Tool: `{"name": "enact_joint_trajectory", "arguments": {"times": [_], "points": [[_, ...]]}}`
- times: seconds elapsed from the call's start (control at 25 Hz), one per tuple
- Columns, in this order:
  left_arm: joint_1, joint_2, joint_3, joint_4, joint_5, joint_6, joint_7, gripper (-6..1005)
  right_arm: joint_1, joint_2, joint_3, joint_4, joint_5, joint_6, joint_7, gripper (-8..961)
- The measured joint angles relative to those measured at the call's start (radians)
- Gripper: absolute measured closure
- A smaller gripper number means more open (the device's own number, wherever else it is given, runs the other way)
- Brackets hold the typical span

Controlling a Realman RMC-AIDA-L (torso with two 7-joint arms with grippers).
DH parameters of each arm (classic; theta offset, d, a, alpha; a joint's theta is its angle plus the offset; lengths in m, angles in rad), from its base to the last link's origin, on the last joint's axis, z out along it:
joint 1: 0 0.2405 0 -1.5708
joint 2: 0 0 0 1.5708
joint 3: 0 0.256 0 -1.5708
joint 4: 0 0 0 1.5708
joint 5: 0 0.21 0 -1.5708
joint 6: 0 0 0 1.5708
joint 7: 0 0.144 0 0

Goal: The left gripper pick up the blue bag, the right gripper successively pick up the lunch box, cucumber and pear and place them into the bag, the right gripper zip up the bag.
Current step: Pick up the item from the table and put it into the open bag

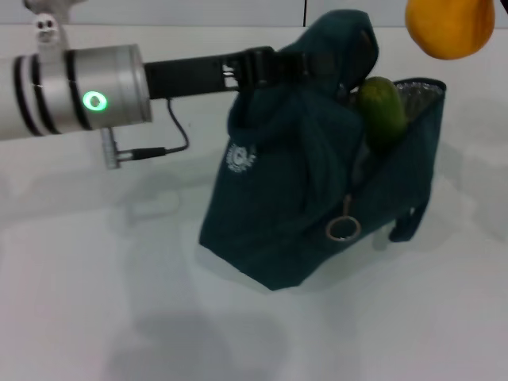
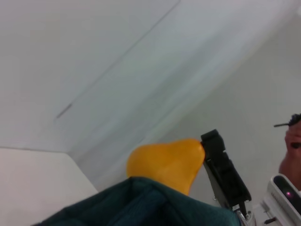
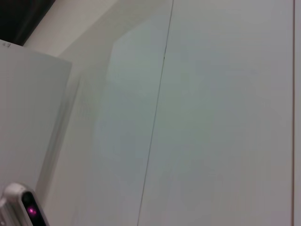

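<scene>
1. Head view: the left gripper (image 1: 266, 65) was clamped on the top handles of the blue bag (image 1: 302, 190), holding its mouth up off the white table (image 1: 95, 302). Bag is soft fabric, sagged and creased; prob. light but floppy, so the handles looked like the only sensible hold. Foil-lined mouth faced up and toward the robot's right. The zipper ring (image 1: 342, 229) hung at the front, low.
2. Same view: the cucumber (image 1: 381, 111) stood on end inside the bag, long axis roughly upright, tip poking above the rim. Lunch box not visible; presumably lower inside, can't confirm. The pear (image 1: 449, 26) was high in the air, above and to the right of the bag mouth, well clear of it. Smooth, rounded skin, likely slippery; firm grip across the wide belly is best.
3. Left wrist view: the right gripper (image 2: 207, 155) had a black finger (image 2: 225, 174) pressed against the pear's side, so I judged it closed on the pear. Wide end pointed toward the bag fabric, long axis tilted.
4. Right wrist view: only wall, no task items.
</scene>
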Motion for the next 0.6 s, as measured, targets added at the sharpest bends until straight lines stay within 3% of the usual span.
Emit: {"name": "enact_joint_trajectory", "arguments": {"times": [0.36, 0.6], "points": [[-0.119, -0.005, 0.039, -0.128, -0.014, -0.04, 0.05, 944, -0.032, -0.012, 0.009, -0.015, 0.026, -0.036, 0.003, 926], [-0.066, 0.004, 0.009, -0.146, -0.015, -0.153, 0.076, 944, -0.032, -0.009, 0.009, -0.01, 0.023, -0.041, 0.011, 925]]}}
